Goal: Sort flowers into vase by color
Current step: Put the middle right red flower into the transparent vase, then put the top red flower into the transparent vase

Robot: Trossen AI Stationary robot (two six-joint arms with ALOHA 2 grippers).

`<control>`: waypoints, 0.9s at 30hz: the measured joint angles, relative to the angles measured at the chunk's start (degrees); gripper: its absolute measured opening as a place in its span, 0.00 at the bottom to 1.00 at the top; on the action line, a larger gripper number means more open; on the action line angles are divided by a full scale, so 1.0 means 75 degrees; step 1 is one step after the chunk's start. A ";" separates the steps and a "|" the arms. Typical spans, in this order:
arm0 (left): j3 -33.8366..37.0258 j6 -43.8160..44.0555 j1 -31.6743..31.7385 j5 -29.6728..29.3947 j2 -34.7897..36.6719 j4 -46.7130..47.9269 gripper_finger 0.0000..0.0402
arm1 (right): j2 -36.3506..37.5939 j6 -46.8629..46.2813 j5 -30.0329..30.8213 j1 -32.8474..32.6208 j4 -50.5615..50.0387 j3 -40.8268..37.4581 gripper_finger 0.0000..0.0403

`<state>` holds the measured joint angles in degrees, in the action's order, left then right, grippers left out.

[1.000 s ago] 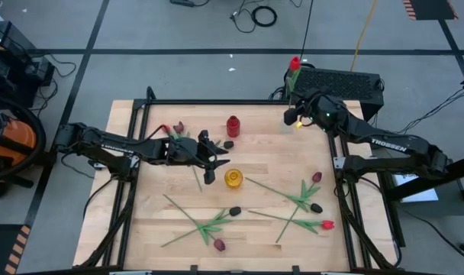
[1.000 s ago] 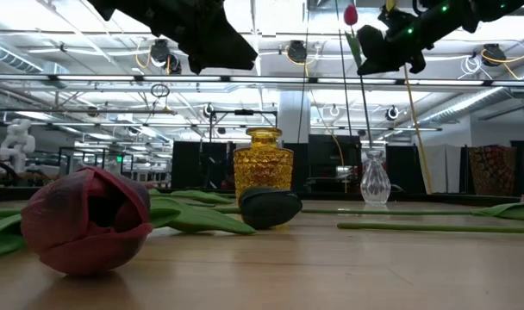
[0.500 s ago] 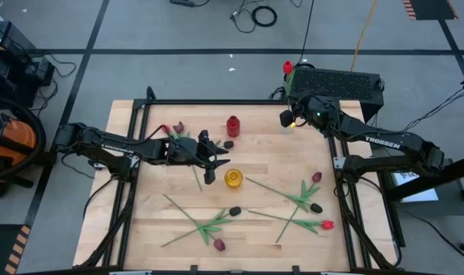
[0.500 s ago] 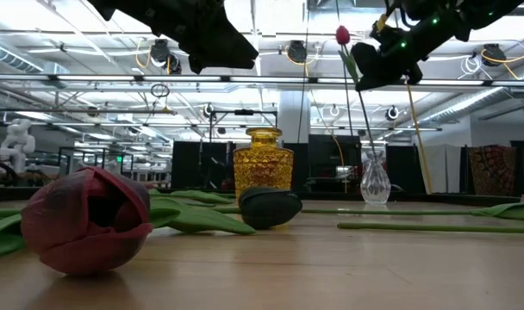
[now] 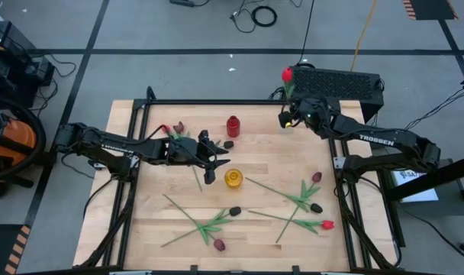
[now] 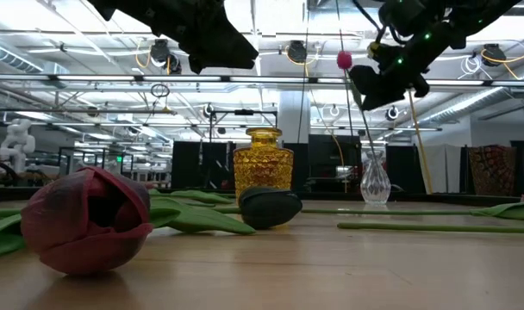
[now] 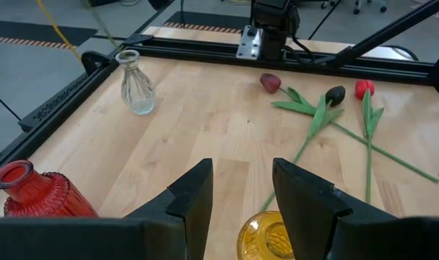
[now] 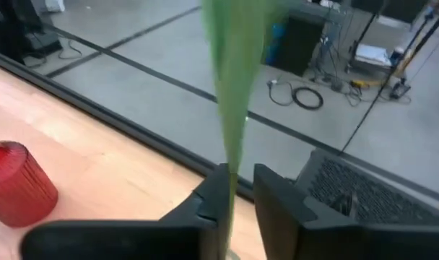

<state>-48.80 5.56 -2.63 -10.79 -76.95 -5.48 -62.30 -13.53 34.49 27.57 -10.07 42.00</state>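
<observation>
My right gripper (image 5: 286, 120) (image 6: 384, 79) is opening around a red-headed tulip (image 5: 287, 74) (image 6: 344, 59) above the clear glass vase (image 6: 375, 179) (image 7: 138, 92) at the table's far right. The stem runs down toward the vase's mouth; whether its end is inside I cannot tell. My left gripper (image 5: 214, 163) (image 7: 241, 191) hovers open above the yellow vase (image 5: 233, 179) (image 7: 266, 235). A red vase (image 5: 233, 126) stands at the far middle. Several tulips (image 5: 301, 200) lie flat on the table. My right gripper no longer pinches the tulip's green stem and leaf (image 8: 230, 155) between its two fingers, which lie across the stem. The flower stands nearly upright, its head tipped toward the table's far left, above the fingers. It is lifted clear of the table; its lower end is hidden.
Loose tulips lie near right (image 5: 327, 224), near middle (image 5: 209, 226) and far left (image 5: 175, 128); a dark head (image 5: 229, 143) lies by the red vase. A black box (image 5: 339, 82) sits beyond the far right edge. A black frame rims the table (image 5: 140, 229).
My right gripper has moved down and a little toward the table's left, carrying the tulip. The flower's head has dropped lower and tipped leftward, and its stem has come down toward the clear vase. My left arm has kept still.
</observation>
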 joint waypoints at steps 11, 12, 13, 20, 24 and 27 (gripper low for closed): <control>-0.0003 0.0000 0.0000 0.0000 0.0000 0.0002 0.37 | 0.0398 -0.0596 -0.0004 -0.0192 -0.1024 0.0000 0.37; -0.0003 0.0000 0.0000 0.0000 0.0000 0.0004 0.37 | 0.0542 -0.0676 -0.0003 -0.0257 -0.1184 0.0000 0.39; -0.0003 0.0000 0.0000 0.0000 0.0000 0.0005 0.37 | 0.0697 -0.0761 -0.0008 -0.0323 -0.1323 0.0000 0.41; -0.0003 0.0013 -0.0013 0.0000 0.0000 0.0036 0.37 | 0.1979 -0.1433 -0.0089 -0.0951 -0.2235 0.0000 0.49; -0.0009 0.0019 -0.0075 0.0000 0.0000 0.0430 0.37 | 0.2436 -0.1563 -0.0740 -0.1737 -0.2273 0.0006 0.52; -0.0009 0.0158 -0.0129 0.0003 0.0000 0.1094 0.37 | 0.2524 -0.1730 -0.1205 -0.2522 -0.2249 0.0006 0.53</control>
<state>-48.86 6.74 -3.60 -10.76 -76.95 2.73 -43.38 -26.51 25.45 8.66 -26.93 42.04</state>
